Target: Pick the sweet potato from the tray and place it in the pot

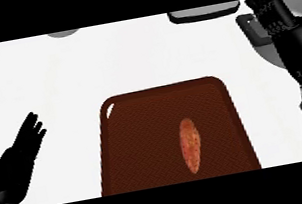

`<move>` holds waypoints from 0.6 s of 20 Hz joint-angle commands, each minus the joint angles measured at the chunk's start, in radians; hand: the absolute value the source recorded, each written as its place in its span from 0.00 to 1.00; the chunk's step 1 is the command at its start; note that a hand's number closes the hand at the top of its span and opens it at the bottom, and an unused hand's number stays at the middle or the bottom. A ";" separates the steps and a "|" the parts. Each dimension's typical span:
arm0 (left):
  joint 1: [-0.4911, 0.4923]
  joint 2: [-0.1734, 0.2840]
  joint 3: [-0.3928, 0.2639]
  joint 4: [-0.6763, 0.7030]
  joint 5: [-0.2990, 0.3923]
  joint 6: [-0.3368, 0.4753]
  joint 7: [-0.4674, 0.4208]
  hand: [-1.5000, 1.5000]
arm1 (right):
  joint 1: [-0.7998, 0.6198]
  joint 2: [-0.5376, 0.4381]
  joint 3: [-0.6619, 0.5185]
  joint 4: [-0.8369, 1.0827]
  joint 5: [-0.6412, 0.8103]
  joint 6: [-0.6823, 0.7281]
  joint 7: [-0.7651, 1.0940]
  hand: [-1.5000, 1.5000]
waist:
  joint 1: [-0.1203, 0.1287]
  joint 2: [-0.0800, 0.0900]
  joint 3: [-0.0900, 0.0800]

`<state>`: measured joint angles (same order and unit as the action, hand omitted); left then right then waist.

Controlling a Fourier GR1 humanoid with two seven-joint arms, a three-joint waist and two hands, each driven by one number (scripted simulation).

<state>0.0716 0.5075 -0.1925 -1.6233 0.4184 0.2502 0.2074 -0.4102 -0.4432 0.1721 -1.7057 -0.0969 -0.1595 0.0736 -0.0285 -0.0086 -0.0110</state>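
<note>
Toward the right half of the brown tray (128, 143), the sweet potato (190, 145) lies lengthwise, untouched. Left hand (16, 161) rests open, fingers straight, near the counter's left edge. Right hand (277, 15) stretches toward the far right corner; whether it is closed, I cannot tell. Best approach: descend above the potato and pinch across its narrow width.

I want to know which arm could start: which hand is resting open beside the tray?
The left hand, fingers straight, left of the brown tray. The right hand is raised far up by the counter's far edge.
</note>
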 commanded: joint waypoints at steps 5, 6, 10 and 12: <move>-0.202 -0.027 0.076 -0.080 -0.035 0.032 -0.132 0.50 | -0.036 0.051 0.027 0.085 -0.357 0.400 -0.135 1.00 | 0.064 0.032 0.020; -0.245 -0.027 0.087 -0.093 -0.047 0.042 -0.153 0.50 | -0.058 0.068 0.048 0.077 -0.408 0.454 -0.127 1.00 | 0.072 0.036 0.021; -0.251 -0.086 0.069 -0.059 -0.057 0.059 -0.188 0.50 | 0.021 -0.144 -0.002 0.368 -0.087 0.518 -0.472 0.00 | 0.055 0.032 0.016; -0.287 -0.108 0.056 -0.022 -0.069 0.068 -0.189 0.50 | 0.030 -0.164 0.029 0.383 -0.014 0.573 -0.657 0.00 | 0.046 0.032 0.017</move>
<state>-0.1674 0.4338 -0.1272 -1.6600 0.3687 0.2995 0.0420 -0.4119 -0.5596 0.1910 -1.4396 -0.1828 0.2976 -0.3214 0.0153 0.0214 0.0031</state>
